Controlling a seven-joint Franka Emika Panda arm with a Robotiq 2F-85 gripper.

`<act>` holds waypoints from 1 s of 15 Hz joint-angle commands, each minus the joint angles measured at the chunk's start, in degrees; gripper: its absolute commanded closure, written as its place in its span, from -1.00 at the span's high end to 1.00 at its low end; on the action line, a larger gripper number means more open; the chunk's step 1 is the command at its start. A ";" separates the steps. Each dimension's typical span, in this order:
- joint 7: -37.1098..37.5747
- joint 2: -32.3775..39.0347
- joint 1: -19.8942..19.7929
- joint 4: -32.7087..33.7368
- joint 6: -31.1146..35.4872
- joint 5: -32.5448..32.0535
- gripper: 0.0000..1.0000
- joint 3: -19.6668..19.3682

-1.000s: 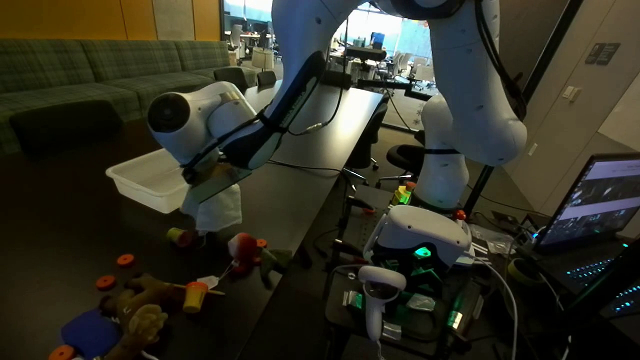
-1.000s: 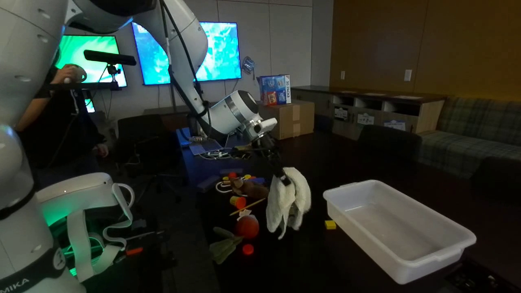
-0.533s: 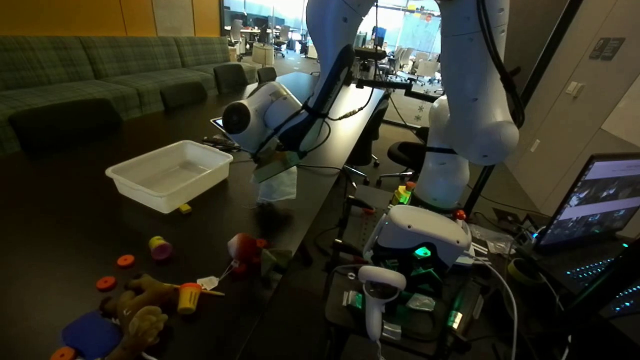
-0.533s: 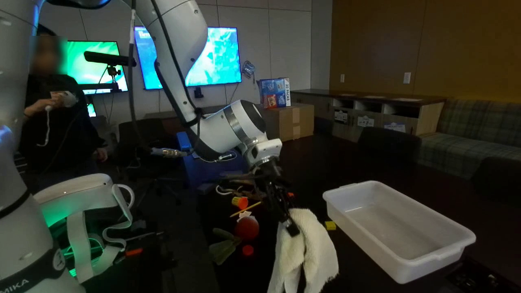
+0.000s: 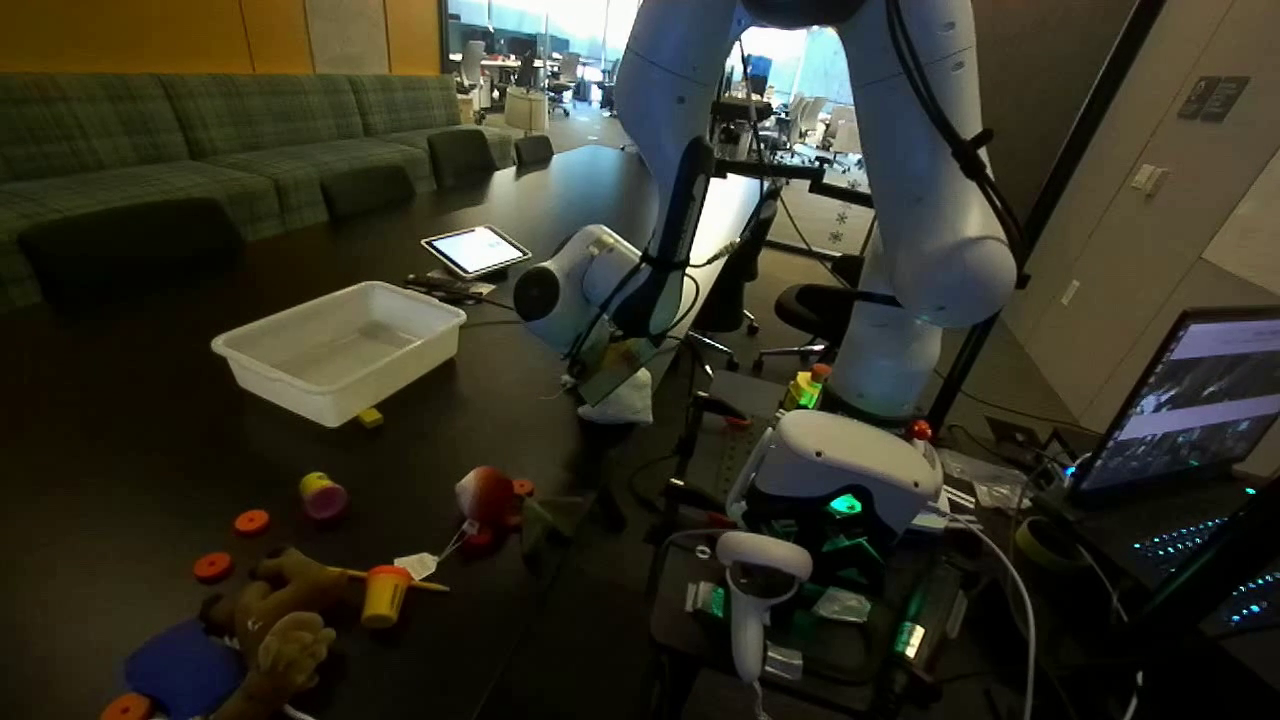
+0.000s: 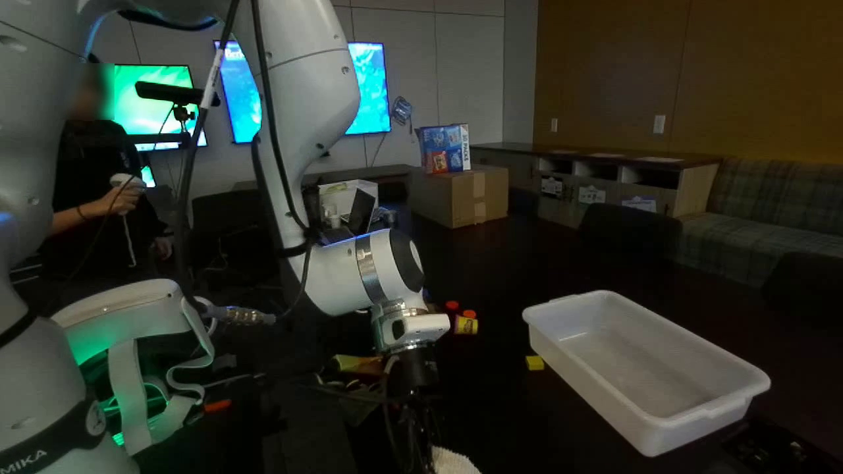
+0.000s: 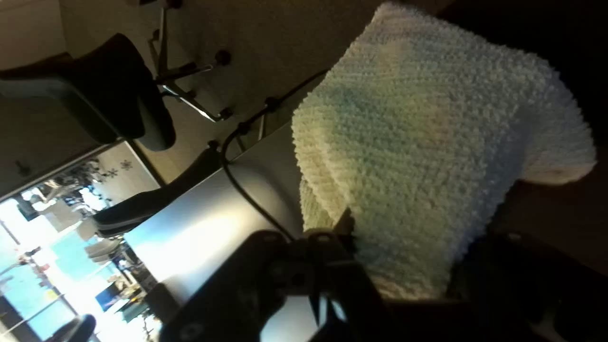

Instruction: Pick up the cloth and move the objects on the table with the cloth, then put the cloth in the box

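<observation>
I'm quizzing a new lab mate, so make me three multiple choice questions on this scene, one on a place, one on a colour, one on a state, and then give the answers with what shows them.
1. Where does the yellow block on the table lie?
A. On the tablet
B. Beside the bin
C. Inside the bin

2. What colour is the bin?
A. Green
B. Blue
C. White

3. How is the cloth?
A. Held by the end effector
B. Folded inside the bin
C. Spread flat on the sofa

1: B, since both exterior views show it on the table next to the bin.
2: C, as its sides look plain white in both exterior views.
3: A, because the wrist view shows its folds narrowing into the end effector.
</observation>
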 commanded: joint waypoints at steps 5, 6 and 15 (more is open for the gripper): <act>-10.31 8.40 1.00 2.96 8.33 -2.14 -0.68 7.18; -12.13 8.73 1.47 3.15 9.12 -1.93 -0.68 8.04; -26.81 10.26 9.95 5.82 12.24 1.80 -0.68 17.46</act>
